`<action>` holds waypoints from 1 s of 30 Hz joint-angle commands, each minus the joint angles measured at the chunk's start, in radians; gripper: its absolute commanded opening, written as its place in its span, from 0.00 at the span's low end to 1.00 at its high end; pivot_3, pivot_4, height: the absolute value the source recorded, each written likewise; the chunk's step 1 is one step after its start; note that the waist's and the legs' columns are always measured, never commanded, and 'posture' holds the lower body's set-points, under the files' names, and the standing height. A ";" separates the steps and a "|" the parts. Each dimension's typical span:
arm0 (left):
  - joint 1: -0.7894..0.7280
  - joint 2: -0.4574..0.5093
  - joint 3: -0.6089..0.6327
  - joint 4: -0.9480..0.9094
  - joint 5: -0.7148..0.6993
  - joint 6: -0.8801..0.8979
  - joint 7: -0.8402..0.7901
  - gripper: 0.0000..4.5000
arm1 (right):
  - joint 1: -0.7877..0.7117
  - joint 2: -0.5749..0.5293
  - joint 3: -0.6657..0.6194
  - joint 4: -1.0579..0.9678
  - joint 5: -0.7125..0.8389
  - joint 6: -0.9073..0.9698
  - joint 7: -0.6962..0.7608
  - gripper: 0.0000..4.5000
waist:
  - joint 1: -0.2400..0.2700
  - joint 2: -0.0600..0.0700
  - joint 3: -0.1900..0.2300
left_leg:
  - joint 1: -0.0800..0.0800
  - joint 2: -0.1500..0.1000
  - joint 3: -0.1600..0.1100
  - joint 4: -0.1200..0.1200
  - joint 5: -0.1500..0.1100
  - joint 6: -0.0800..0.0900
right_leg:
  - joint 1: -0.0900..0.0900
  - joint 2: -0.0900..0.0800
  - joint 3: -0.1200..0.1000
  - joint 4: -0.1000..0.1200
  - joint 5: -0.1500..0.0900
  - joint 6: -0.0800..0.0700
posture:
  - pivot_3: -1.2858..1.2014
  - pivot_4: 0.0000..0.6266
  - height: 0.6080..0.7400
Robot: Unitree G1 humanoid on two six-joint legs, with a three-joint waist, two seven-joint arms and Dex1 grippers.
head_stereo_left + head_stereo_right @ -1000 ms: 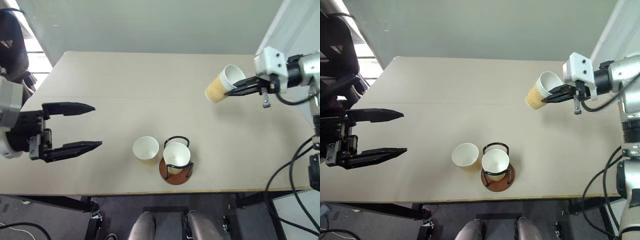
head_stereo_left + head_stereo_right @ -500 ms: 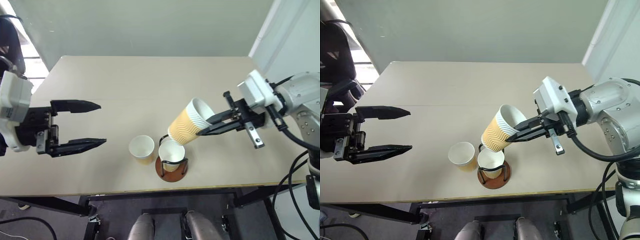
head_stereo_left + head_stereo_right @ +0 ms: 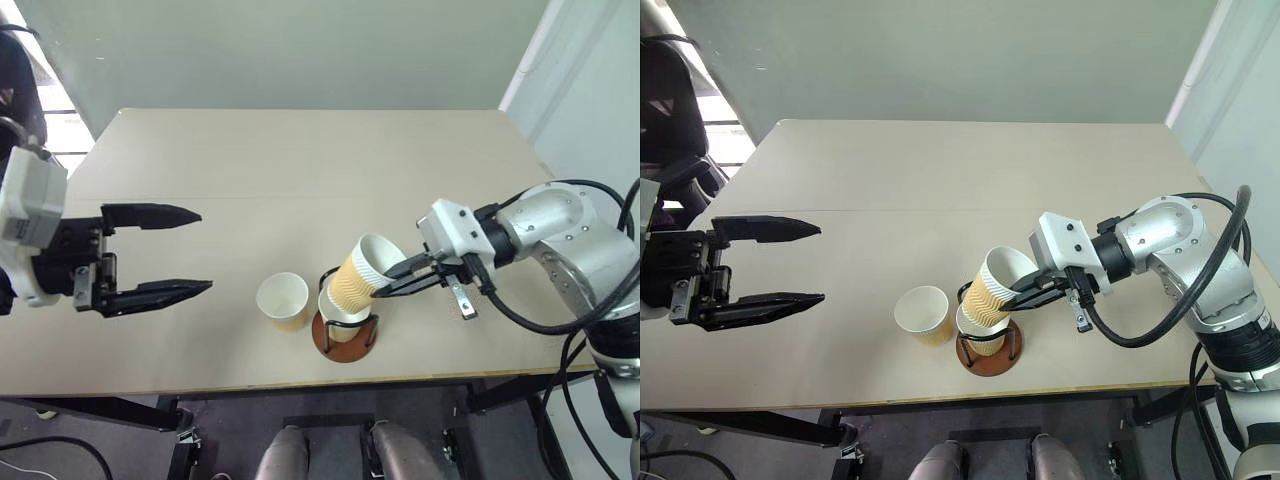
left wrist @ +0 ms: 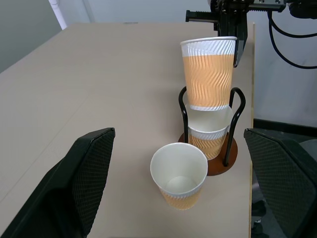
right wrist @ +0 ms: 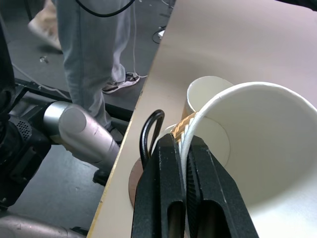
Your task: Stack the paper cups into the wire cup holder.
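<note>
While the left hand (image 3: 155, 250) hangs wide open and empty, a loose paper cup (image 3: 283, 300) stands on the counter (image 3: 300, 160) beside the wire cup holder (image 3: 343, 335); the right hand (image 3: 395, 281), pinching a tilted cup (image 3: 362, 277) by its rim over the holder's seated cup (image 4: 210, 131), could jam or tip it.

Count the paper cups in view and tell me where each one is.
3: one seated in the wire cup holder, one pinched by the right end effector entering it, one loose on the table beside the holder. None look hidden.
</note>
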State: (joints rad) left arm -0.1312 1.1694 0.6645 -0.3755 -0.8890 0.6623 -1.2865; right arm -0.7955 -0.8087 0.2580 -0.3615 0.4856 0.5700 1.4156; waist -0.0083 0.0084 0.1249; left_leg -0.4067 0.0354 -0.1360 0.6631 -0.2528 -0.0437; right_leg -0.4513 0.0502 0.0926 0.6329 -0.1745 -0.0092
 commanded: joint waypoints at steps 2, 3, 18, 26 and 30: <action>0.003 0.013 0.042 -0.023 -0.005 0.002 -0.003 1.00 | -0.002 -0.003 -0.001 -0.024 -0.005 -0.021 0.010 0.00 | 0.000 0.000 0.000 | 0.000 0.000 0.000 0.000 0.000 0.000 | 0.000 0.000 0.000 0.000 0.000 0.000 | 0.52 0.24 1.00; 0.003 0.013 0.041 -0.024 -0.005 0.002 -0.002 1.00 | 0.000 -0.001 0.003 -0.024 -0.012 -0.026 0.009 0.00 | 0.000 0.000 0.000 | 0.000 0.000 0.000 0.000 0.000 0.000 | 0.000 0.000 0.000 0.001 0.000 0.000 | 0.52 0.24 1.00; 0.004 0.015 0.044 -0.020 -0.002 0.001 -0.009 1.00 | -0.004 0.009 0.032 -0.013 -0.075 -0.047 -0.002 0.58 | 0.000 0.000 0.000 | 0.000 0.000 0.000 0.000 0.000 0.000 | 0.000 0.000 0.000 0.001 0.000 0.000 | 0.52 0.24 1.00; 0.030 0.022 -0.034 -0.032 0.061 -0.043 -0.045 1.00 | -0.059 0.013 -0.014 0.059 -0.079 -0.088 0.010 1.00 | 0.000 0.000 0.000 | 0.000 0.000 0.000 0.000 0.000 0.000 | 0.000 0.000 0.000 0.001 0.000 0.000 | 0.52 0.24 1.00; 0.024 0.027 -0.182 -0.040 0.155 -0.120 -0.068 1.00 | -0.107 -0.017 -0.104 0.143 -0.019 -0.134 0.067 1.00 | 0.003 0.000 0.000 | 0.000 0.000 0.000 0.000 0.000 0.000 | 0.000 0.000 0.001 0.001 0.000 0.000 | 0.52 0.24 1.00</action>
State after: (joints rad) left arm -0.0991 1.1844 0.5243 -0.3956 -0.7662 0.5814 -1.3409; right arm -0.8645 -0.8006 0.2402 -0.2348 0.4254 0.4639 1.4528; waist -0.0054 0.0083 0.1248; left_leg -0.4064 0.0356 -0.1361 0.6635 -0.2529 -0.0436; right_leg -0.4515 0.0501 0.0932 0.6335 -0.1745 -0.0094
